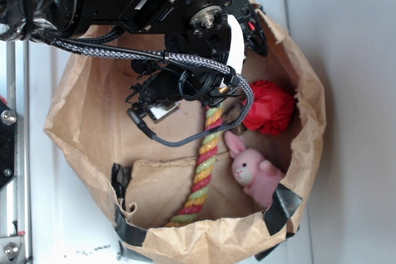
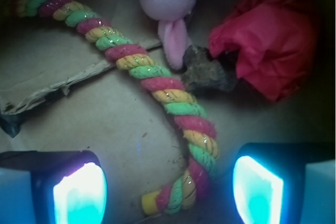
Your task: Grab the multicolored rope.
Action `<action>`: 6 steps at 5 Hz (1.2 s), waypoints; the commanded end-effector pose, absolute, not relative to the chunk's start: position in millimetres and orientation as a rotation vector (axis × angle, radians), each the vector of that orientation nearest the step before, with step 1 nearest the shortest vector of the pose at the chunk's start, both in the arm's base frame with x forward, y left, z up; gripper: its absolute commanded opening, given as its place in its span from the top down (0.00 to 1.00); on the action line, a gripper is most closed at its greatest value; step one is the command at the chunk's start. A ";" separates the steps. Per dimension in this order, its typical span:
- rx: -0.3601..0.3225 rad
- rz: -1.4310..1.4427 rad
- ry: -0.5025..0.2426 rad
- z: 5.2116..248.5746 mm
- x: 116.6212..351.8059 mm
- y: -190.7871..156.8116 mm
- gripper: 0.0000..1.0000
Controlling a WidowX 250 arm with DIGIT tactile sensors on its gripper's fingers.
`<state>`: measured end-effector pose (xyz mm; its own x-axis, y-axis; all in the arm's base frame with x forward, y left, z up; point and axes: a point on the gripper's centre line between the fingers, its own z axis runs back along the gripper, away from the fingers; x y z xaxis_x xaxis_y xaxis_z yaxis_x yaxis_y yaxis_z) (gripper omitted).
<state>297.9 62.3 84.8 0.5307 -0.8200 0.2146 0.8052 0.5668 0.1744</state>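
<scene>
glowing blue fingertips (image 2: 79,192) of the black gripper (image 2: 168,192) stood spread, the hooked end of the thick twisted red, yellow and green rope (image 2: 157,85) between them, ungripped, on the brown paper bag (image 1: 309,128) floor. beside it lay a small pink plush bunny (image 1: 250,171) and a crumpled red paper ball (image 1: 271,106).
</scene>
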 end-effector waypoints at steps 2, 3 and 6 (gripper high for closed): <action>0.062 -0.958 -0.286 70.7 328.8 53.1 0.00; 0.066 -0.944 -0.269 60.6 336.9 51.3 0.00; 0.080 -0.898 -0.279 55.0 349.4 52.6 1.00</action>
